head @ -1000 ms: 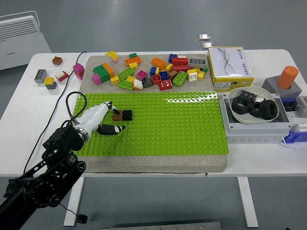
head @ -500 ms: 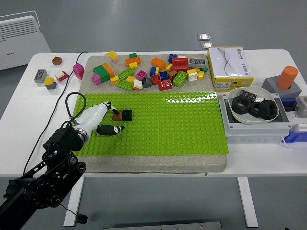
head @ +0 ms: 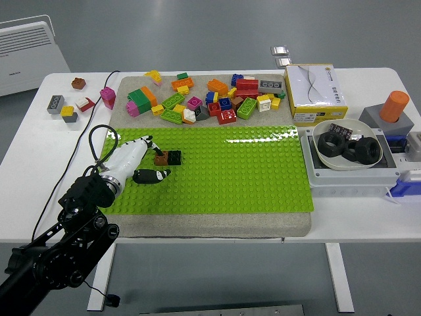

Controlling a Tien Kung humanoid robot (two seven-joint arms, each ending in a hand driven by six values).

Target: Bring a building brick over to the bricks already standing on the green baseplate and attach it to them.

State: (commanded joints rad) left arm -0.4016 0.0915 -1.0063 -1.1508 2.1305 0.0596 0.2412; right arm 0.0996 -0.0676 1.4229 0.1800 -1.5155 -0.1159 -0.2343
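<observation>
Loose bricks (head: 66,105) are seen at the table's far left. Left hand (head: 141,161) is laid over the green baseplate (head: 237,171), fingers extended and slightly apart, clamped on nothing; one fingertip is placed at the brown brick (head: 160,158), which is joined to a black brick (head: 174,157) standing on the plate. Farther back, a pile of mixed bricks (head: 210,95) is spread on the grey board. At right, a yellow-and-white box (head: 316,92), a bowl of black tyres (head: 346,146) and an orange cylinder (head: 394,105) are shown.
</observation>
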